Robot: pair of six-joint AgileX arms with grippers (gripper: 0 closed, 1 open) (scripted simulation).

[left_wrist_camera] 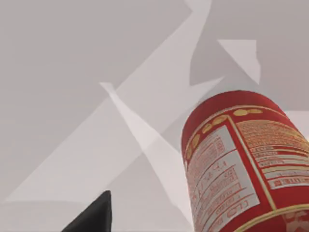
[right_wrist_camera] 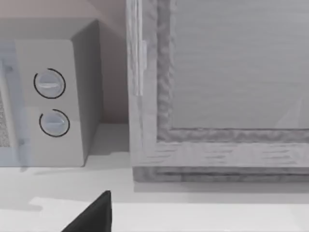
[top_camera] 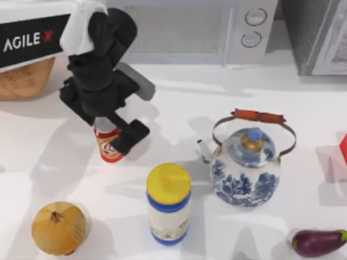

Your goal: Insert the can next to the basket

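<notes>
Once the left hand (top_camera: pixel 111 135) pinches the upright can (top_camera: pixel 107 145), keep it vertical and carry it toward the basket (top_camera: pixel 24 78) at the bench's far left corner.

White left arm (top_camera: pixel 38 32) casing with black "AGILE X" panel, red X; matte black wrist and end effector (top_camera: pixel 116 135).

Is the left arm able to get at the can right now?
Probably yes: the left gripper is already down over the can, fingers either side, with nothing between them. The jar and onion stand clear.
</notes>
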